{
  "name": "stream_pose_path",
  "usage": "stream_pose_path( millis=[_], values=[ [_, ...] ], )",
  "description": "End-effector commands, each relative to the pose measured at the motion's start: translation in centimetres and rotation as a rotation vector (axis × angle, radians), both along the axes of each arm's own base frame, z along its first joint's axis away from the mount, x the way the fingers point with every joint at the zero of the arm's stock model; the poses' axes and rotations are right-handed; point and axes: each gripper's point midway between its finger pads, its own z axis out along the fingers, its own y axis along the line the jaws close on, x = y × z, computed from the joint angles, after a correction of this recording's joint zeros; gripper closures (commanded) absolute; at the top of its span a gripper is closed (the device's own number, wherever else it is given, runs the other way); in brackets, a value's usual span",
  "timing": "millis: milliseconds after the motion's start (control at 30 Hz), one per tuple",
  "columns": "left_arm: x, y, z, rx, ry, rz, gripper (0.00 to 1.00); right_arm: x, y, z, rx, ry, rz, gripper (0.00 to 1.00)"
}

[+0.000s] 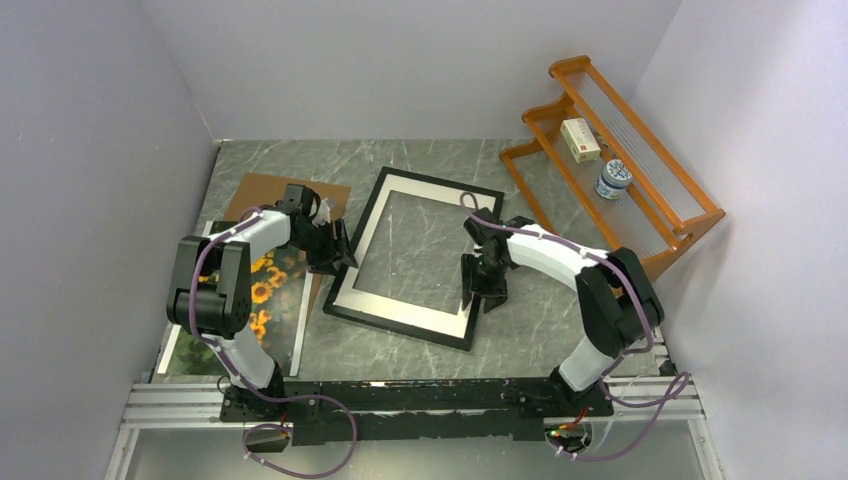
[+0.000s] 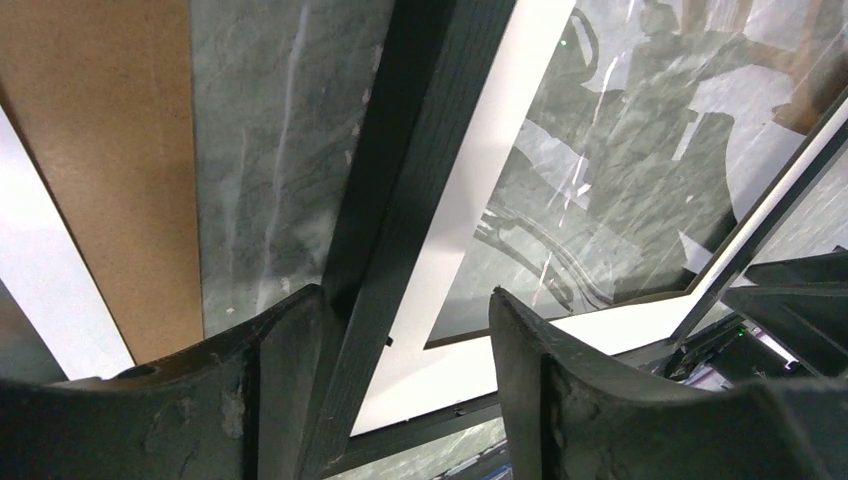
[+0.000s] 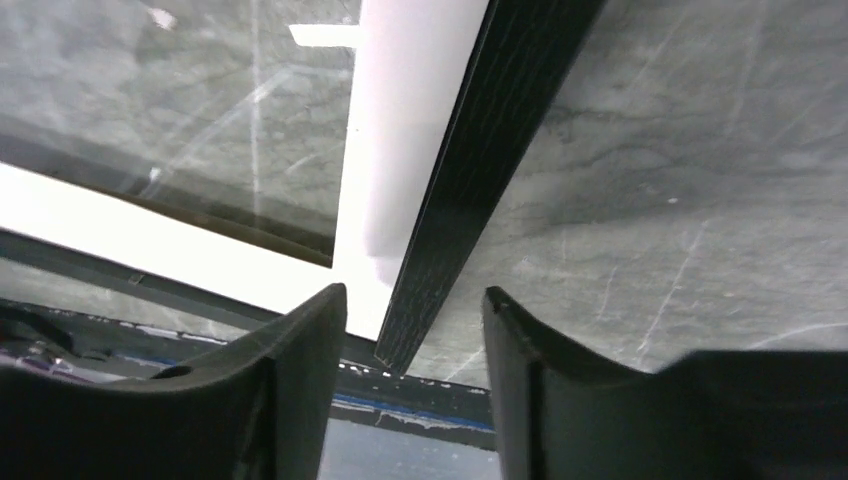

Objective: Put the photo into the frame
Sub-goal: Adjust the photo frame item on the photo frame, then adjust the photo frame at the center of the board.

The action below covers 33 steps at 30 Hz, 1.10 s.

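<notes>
The black frame (image 1: pixel 440 184) with its white mat and clear pane lies flat mid-table. The sunflower photo (image 1: pixel 272 285) lies to its left, partly under my left arm. My left gripper (image 1: pixel 335 250) is open at the frame's left side. In the left wrist view its fingers (image 2: pixel 250 390) straddle the black edge (image 2: pixel 400 180), which sits against the left finger. My right gripper (image 1: pixel 480 285) is open at the frame's right side. In the right wrist view (image 3: pixel 415 320) the black edge (image 3: pixel 490 150) runs between the two fingers near the frame's near corner.
A brown backing board (image 1: pixel 262 193) lies behind the photo and also shows in the left wrist view (image 2: pixel 110 150). An orange wooden rack (image 1: pixel 640 190) at the back right holds a small box (image 1: pixel 580 140) and a jar (image 1: pixel 612 180). Grey walls close in three sides.
</notes>
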Motion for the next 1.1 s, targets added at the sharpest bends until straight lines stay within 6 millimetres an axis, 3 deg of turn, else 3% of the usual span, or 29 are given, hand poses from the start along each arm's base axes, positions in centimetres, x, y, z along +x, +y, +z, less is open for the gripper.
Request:
stream_pose_path(
  millis=[0,133,267,533,867,933,1067],
  values=[
    [1.8,-0.5,2.1,-0.015,-0.069,-0.012,0.31,3.9,-0.6,2.5,0.087,-0.183,-0.083,0.39],
    [2.0,-0.5,2.3,-0.010,-0.078,-0.017,0.23,6.8,-1.7,2.3,0.161,-0.237,-0.157,0.29],
    [2.0,-0.6,1.7,-0.014,-0.065,-0.032,0.20,10.0,-1.9,0.8,0.175,-0.241,-0.171,0.28],
    [1.9,-2.1,1.3,-0.108,-0.028,-0.069,0.23,15.7,-0.9,-0.4,0.251,-0.302,-0.194,0.27],
    [-0.3,-4.4,2.4,-0.179,-0.019,-0.156,0.26,22.3,-1.7,1.9,0.285,-0.432,-0.213,0.30],
    [-0.3,-3.9,2.4,-0.136,-0.019,-0.140,0.24,23.0,-2.8,2.4,0.218,-0.451,-0.243,0.30],
    [0.8,-1.0,2.8,0.048,-0.042,-0.043,0.19,23.6,-5.3,4.1,0.094,-0.500,-0.329,0.29]
  ],
)
